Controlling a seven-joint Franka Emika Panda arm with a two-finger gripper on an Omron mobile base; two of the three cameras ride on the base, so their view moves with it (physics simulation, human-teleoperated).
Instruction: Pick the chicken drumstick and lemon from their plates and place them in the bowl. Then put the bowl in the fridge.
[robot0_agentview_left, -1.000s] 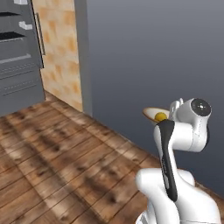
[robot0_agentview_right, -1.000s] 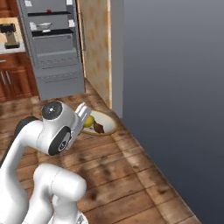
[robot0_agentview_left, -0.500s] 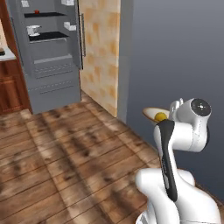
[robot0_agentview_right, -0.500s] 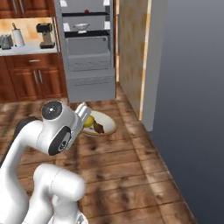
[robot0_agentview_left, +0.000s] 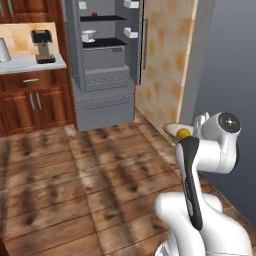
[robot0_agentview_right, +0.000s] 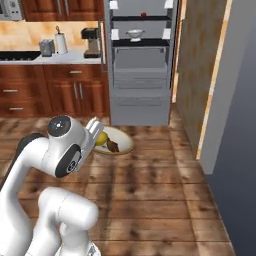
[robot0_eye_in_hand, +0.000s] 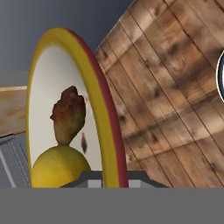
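Observation:
My gripper (robot0_eye_in_hand: 103, 180) is shut on the rim of the bowl (robot0_eye_in_hand: 111, 118) and holds it above the wooden floor. Inside it lie the yellow lemon (robot0_eye_in_hand: 57, 168) and the brown chicken drumstick (robot0_eye_in_hand: 68, 116), touching each other. From the right base view the bowl (robot0_agentview_right: 120, 142) sticks out past my hand, with the lemon (robot0_agentview_right: 101, 138) and drumstick (robot0_agentview_right: 112, 146) in it. In the left base view the bowl (robot0_agentview_left: 171, 130) and lemon (robot0_agentview_left: 184, 133) peek from behind my wrist. The dark grey fridge (robot0_agentview_left: 102, 75) (robot0_agentview_right: 142, 75) stands open ahead. The plates are out of view.
A metal colander (robot0_agentview_right: 135, 34) and a small red fruit (robot0_agentview_right: 144, 15) sit on the fridge shelves. Brown cabinets (robot0_agentview_right: 55, 92) with a coffee machine (robot0_agentview_right: 91, 42) run left of the fridge. A tan panel (robot0_agentview_right: 200, 75) and a grey wall (robot0_agentview_right: 235, 100) rise to the right.
The whole picture has swung: the base has turned, bringing the open fridge and the kitchen counter towards the middle of both views. My arm keeps the same pose with the bowl.

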